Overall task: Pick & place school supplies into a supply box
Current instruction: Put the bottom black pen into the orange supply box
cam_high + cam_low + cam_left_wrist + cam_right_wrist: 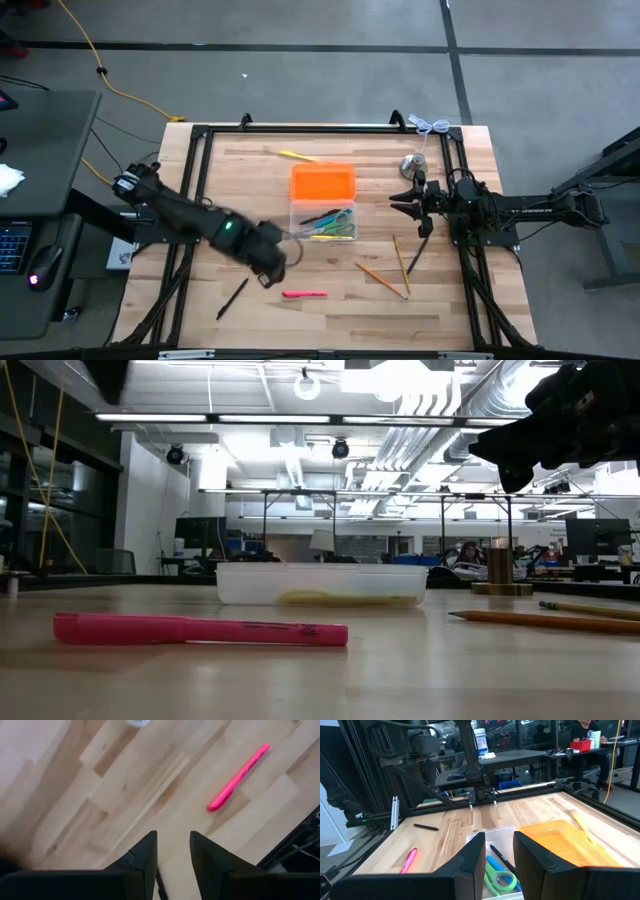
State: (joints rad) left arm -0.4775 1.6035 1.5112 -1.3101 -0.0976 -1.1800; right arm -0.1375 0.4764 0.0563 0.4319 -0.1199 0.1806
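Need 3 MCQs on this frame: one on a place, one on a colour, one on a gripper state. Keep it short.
1. Where is the pink highlighter?
A) on the floor
B) on the table, outside the supply box
C) held in the air

2. What colour is the lid?
A) orange
B) blue
C) green

3. How do the left gripper jaws stand?
A) shut on the pink highlighter
B) apart, empty
C) fully shut, touching

Key: B, it lies on bare wood apart from the box; A, the high view shows it orange; B, the left wrist view shows wood between the jaws.

Overhead, table-level and wrist views, shared table [450, 300]
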